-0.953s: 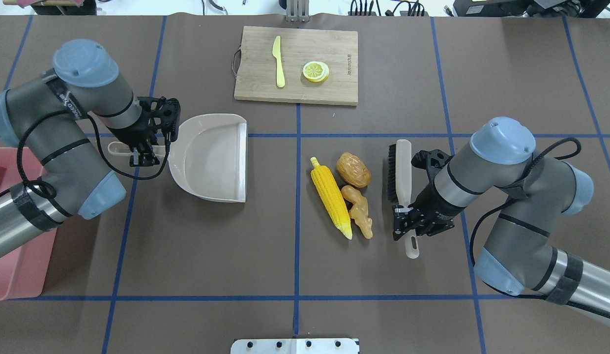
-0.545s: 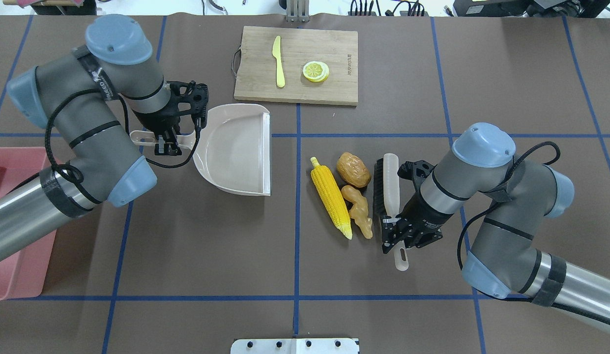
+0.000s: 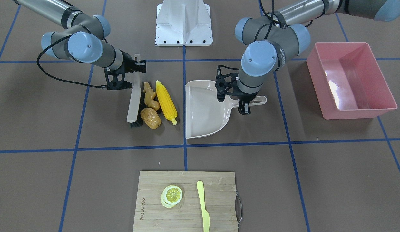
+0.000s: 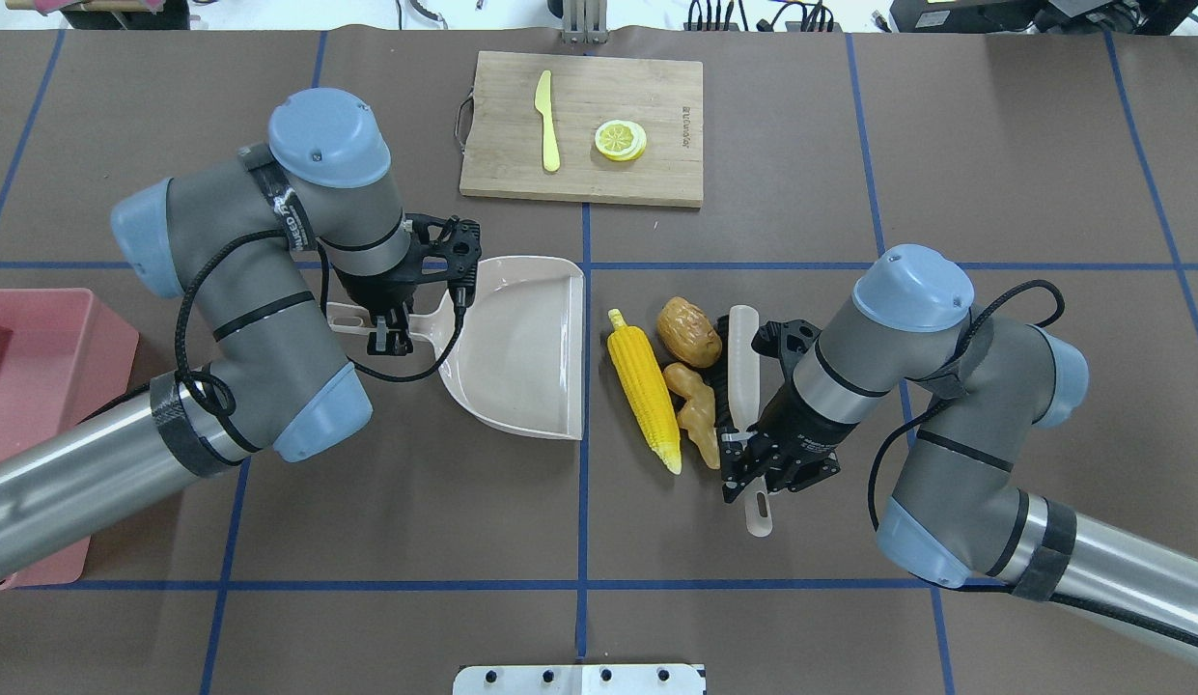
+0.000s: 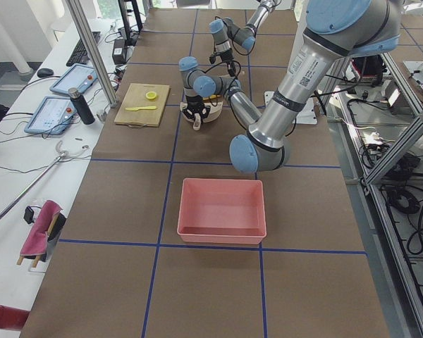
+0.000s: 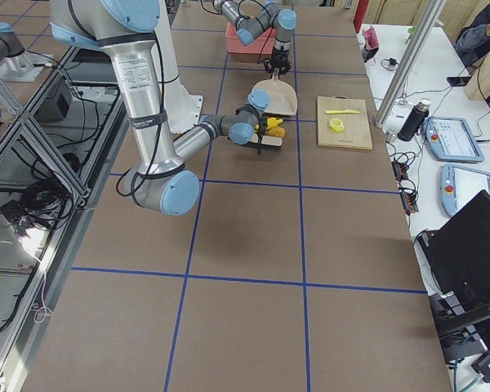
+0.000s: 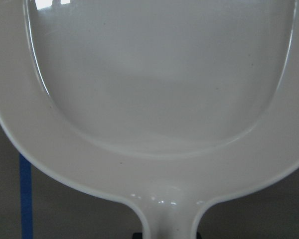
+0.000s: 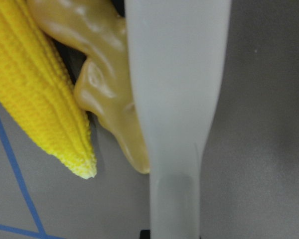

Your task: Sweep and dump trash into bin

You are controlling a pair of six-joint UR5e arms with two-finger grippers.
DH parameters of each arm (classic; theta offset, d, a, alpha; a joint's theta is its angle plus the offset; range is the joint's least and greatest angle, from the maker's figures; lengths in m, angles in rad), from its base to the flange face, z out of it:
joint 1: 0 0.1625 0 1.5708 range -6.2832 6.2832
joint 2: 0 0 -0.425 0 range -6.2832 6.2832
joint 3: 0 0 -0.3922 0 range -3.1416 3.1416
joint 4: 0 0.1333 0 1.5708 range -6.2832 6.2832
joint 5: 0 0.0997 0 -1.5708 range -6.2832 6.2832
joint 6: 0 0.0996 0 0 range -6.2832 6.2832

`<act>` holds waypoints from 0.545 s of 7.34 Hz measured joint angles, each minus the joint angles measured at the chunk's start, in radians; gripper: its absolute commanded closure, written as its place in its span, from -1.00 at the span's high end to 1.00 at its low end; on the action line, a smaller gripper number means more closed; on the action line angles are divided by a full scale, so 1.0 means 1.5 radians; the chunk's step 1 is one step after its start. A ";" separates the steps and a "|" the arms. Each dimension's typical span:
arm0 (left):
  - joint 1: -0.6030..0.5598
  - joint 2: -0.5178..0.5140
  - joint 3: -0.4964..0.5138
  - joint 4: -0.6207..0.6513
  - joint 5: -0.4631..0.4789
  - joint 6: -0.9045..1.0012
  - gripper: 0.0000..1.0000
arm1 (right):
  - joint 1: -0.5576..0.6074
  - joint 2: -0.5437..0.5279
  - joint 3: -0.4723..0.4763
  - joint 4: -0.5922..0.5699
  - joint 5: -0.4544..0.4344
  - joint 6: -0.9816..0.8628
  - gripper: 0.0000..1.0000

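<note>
The yellow corn cob (image 4: 645, 388), tan ginger root (image 4: 693, 410) and brown potato (image 4: 688, 331) lie together right of the table's middle. My right gripper (image 4: 750, 461) is shut on the handle of a pale brush (image 4: 740, 372), whose bristles touch the ginger and potato; the wrist view shows the handle (image 8: 174, 99) against the ginger (image 8: 104, 99) beside the corn (image 8: 35, 89). My left gripper (image 4: 384, 333) is shut on the handle of the beige dustpan (image 4: 521, 347), its open edge a little left of the corn. The pan (image 7: 159, 99) is empty. The pink bin (image 4: 58, 299) stands at the far left.
A wooden cutting board (image 4: 584, 125) at the back middle carries a pale-yellow knife (image 4: 546, 121) and a lemon slice (image 4: 620, 140). The left arm's forearm reaches over the bin's near part. A white mounting plate (image 4: 579, 679) sits at the table's front edge.
The left arm has carried the dustpan to the right, close to the corn. The right arm has moved the brush left onto the ginger and potato, and the trash has shifted slightly left.
</note>
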 measured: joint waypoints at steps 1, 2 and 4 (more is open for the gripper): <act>0.008 -0.003 0.000 0.000 0.001 -0.006 -1.00 | -0.001 0.007 -0.006 0.000 0.000 0.003 -1.00; 0.014 -0.006 0.000 0.000 0.004 -0.008 -1.00 | -0.002 0.012 -0.009 0.001 -0.001 0.004 -1.00; 0.021 -0.007 0.000 -0.001 0.012 -0.009 -1.00 | -0.002 0.022 -0.010 0.001 -0.001 0.005 -1.00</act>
